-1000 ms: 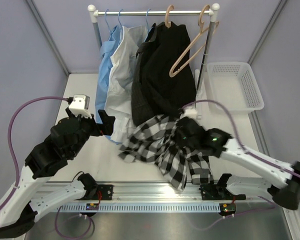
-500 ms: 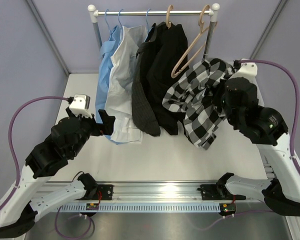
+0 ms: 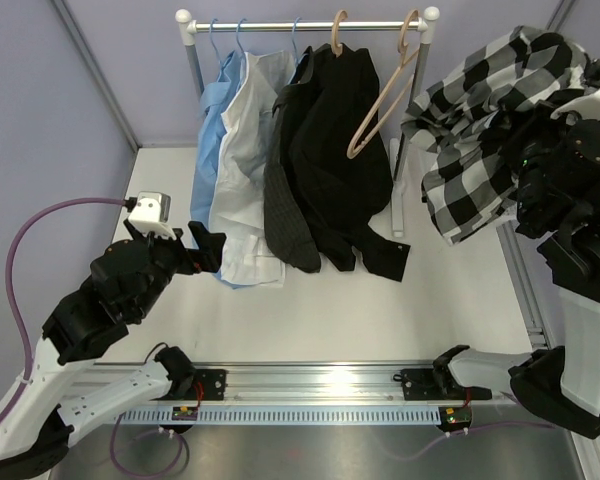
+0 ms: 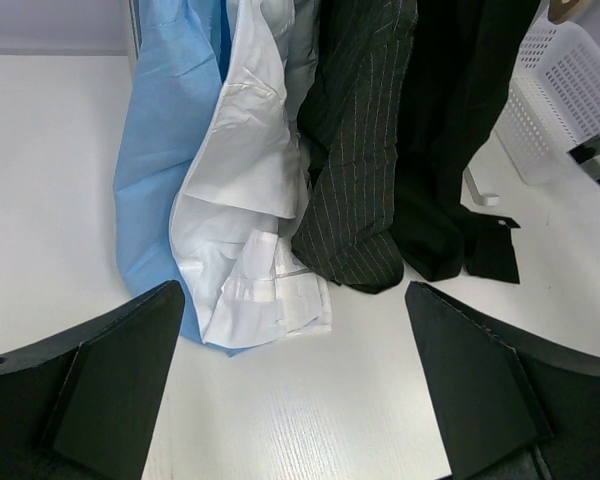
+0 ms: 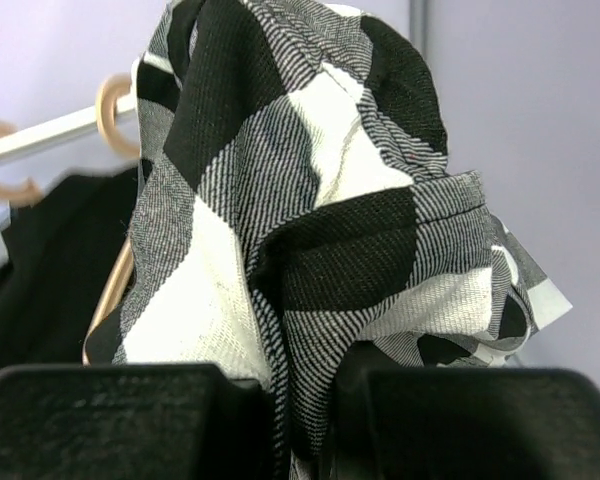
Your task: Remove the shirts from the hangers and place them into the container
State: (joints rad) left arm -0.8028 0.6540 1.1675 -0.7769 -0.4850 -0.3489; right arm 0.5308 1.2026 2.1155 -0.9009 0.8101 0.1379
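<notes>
My right gripper [image 5: 300, 400] is shut on a bunched fold of the black-and-white checked shirt [image 3: 475, 130], which hangs high at the far right and covers the container in the top view. The white lattice container [image 4: 570, 80] shows in the left wrist view, at the upper right. An empty wooden hanger [image 3: 380, 105] hangs tilted on the rail. The black shirt [image 3: 340, 150] hangs on another wooden hanger [image 3: 337, 30]. Left of it hang a dark grey shirt [image 3: 285, 200], a white shirt [image 3: 242, 150] and a light blue shirt [image 3: 208, 130]. My left gripper [image 3: 205, 250] stands open, well above the table, in front of the white shirt's cuff [image 4: 280, 295].
The rail [image 3: 270, 27] spans two white posts at the back of the table. Thin blue hangers [image 3: 238, 35] carry the lighter shirts. Shirt hems rest on the white tabletop [image 3: 310, 310]. Purple walls close in both sides.
The right arm has swung the checked shirt from the table's front centre up and to the far right, lifting it high. The left arm has barely shifted.
</notes>
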